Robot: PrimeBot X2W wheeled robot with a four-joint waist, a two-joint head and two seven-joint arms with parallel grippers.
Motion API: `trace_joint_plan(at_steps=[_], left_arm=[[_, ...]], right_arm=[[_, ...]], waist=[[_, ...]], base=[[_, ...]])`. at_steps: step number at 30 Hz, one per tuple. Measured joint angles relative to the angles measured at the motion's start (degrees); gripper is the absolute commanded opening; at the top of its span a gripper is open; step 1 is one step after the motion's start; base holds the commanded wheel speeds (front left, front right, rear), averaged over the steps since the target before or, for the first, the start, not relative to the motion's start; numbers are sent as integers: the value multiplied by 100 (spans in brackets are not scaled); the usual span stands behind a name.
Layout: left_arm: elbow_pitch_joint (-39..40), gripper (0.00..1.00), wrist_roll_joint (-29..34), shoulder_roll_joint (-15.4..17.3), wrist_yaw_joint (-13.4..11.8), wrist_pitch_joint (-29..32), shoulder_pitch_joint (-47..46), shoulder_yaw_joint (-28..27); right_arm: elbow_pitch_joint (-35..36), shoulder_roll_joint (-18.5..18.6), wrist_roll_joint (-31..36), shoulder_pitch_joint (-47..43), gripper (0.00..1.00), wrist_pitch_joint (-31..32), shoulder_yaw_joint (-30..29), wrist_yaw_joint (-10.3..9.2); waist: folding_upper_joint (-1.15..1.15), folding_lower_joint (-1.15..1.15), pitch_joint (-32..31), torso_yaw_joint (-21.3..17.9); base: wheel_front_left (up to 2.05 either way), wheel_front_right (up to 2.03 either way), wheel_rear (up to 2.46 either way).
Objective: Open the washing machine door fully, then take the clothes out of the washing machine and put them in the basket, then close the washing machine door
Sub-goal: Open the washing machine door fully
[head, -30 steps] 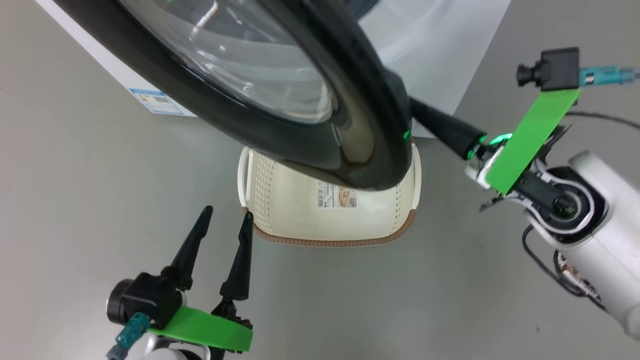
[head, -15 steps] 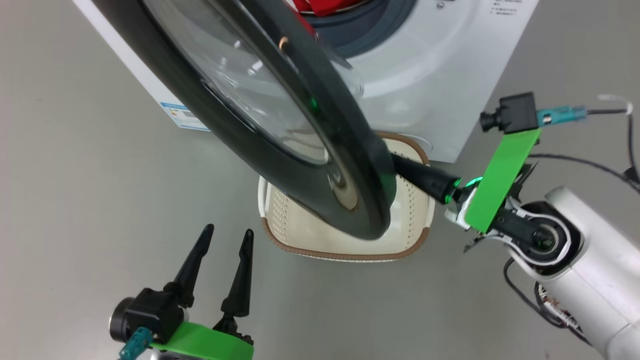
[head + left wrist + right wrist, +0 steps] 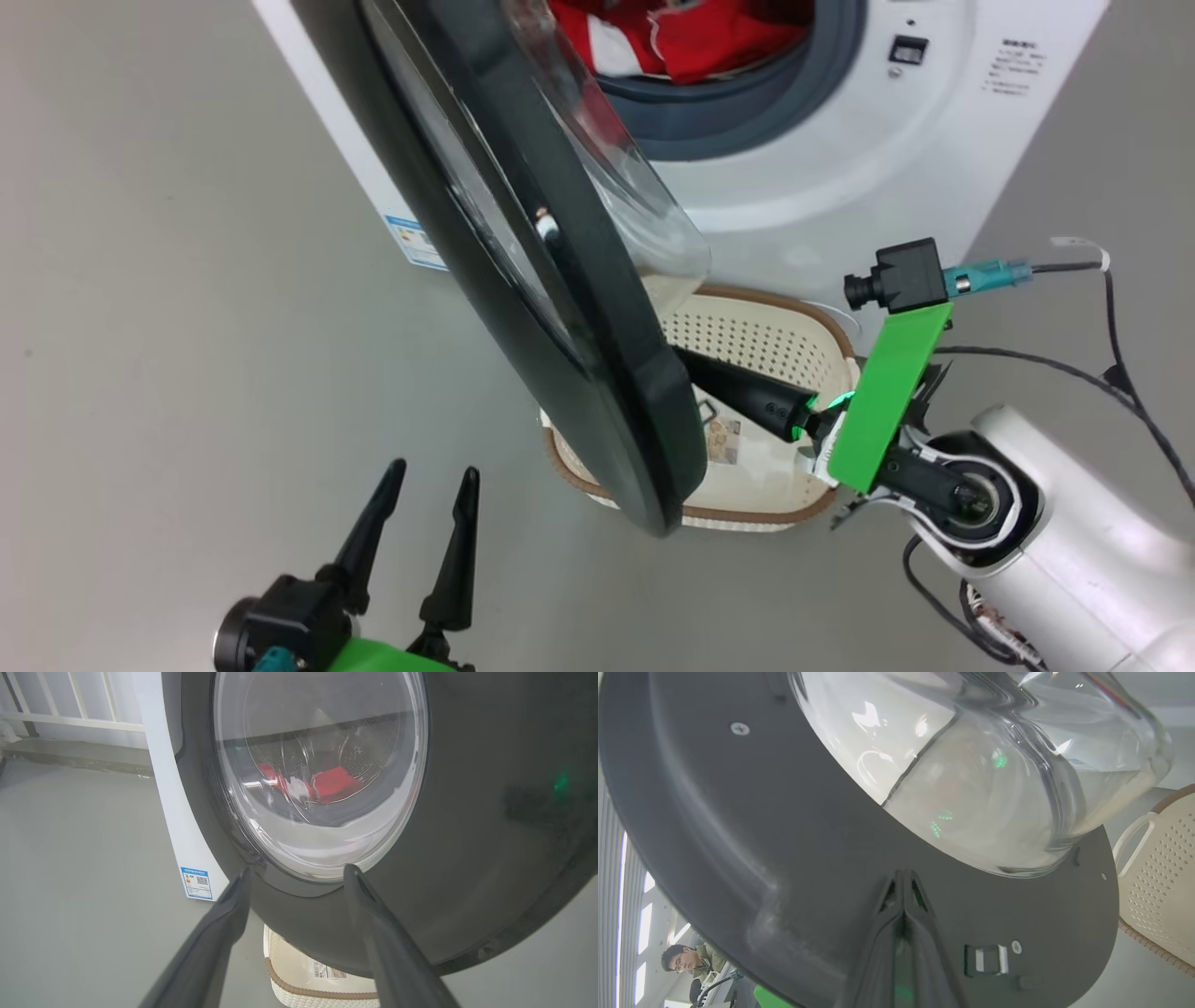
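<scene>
Two dark fingers of my right pincer (image 3: 903, 876) are pressed together, holding nothing. Their tips rest on the inner face of the washing machine door (image 3: 784, 835) at lower centre, probably to push it wider. My left pincer (image 3: 434, 467) hangs spread and empty at lower left. Red clothes (image 3: 691, 37) lie inside the washing machine (image 3: 840, 159) at top. The basket (image 3: 766, 336) sits under the door on a smooth grey floor (image 3: 187, 327).
</scene>
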State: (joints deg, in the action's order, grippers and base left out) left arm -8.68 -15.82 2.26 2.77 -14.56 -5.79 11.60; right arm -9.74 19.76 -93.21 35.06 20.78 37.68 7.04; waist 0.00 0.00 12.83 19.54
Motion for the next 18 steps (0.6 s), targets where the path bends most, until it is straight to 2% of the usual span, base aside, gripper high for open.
trace_joint_plan(at_steps=[18], left_arm=[[3, 100, 1, 7, -77, 0, 263, 68]], right_arm=[[-45, -397, 107, -346, 0, 182, -12, 0]], waist=[[0, 0, -430, 511]], base=[[0, 0, 0]])
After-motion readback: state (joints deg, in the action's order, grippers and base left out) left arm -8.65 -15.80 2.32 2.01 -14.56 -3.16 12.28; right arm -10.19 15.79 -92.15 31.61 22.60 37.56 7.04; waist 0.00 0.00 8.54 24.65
